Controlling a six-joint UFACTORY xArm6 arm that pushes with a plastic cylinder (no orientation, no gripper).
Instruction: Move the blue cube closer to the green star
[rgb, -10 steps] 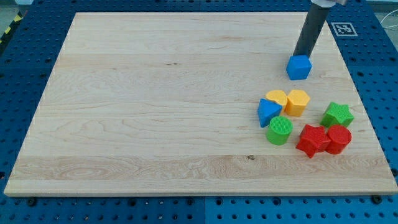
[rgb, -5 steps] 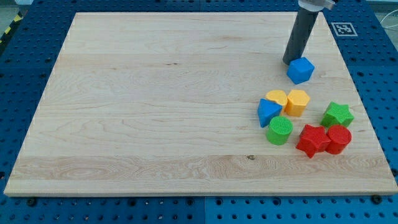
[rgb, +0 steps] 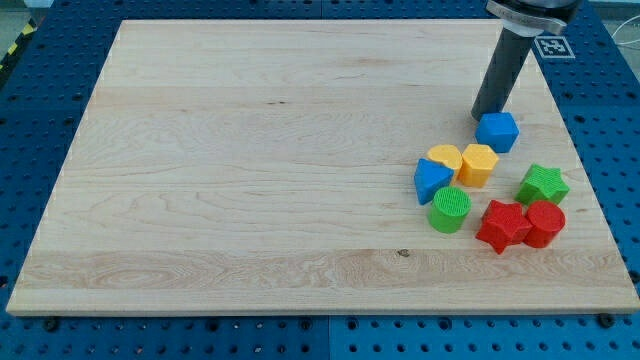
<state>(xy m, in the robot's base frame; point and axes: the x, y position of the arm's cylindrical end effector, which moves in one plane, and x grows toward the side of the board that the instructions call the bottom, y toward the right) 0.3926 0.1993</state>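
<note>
The blue cube (rgb: 497, 131) sits on the wooden board (rgb: 250, 170) at the view's right. My tip (rgb: 484, 115) touches its upper left side, just above it in the view. The green star (rgb: 542, 184) lies below and to the right of the cube, a short gap away.
A cluster lies below the cube: a yellow half-round block (rgb: 444, 160), a yellow hexagon (rgb: 478, 164), a blue triangle (rgb: 431, 181), a green cylinder (rgb: 450, 210), a red star (rgb: 502, 225) and a red cylinder (rgb: 545, 223). The board's right edge is close by.
The blue cube has slid down and to the right, toward the green star, turning a little. My tip swung left, then came back right behind it.
</note>
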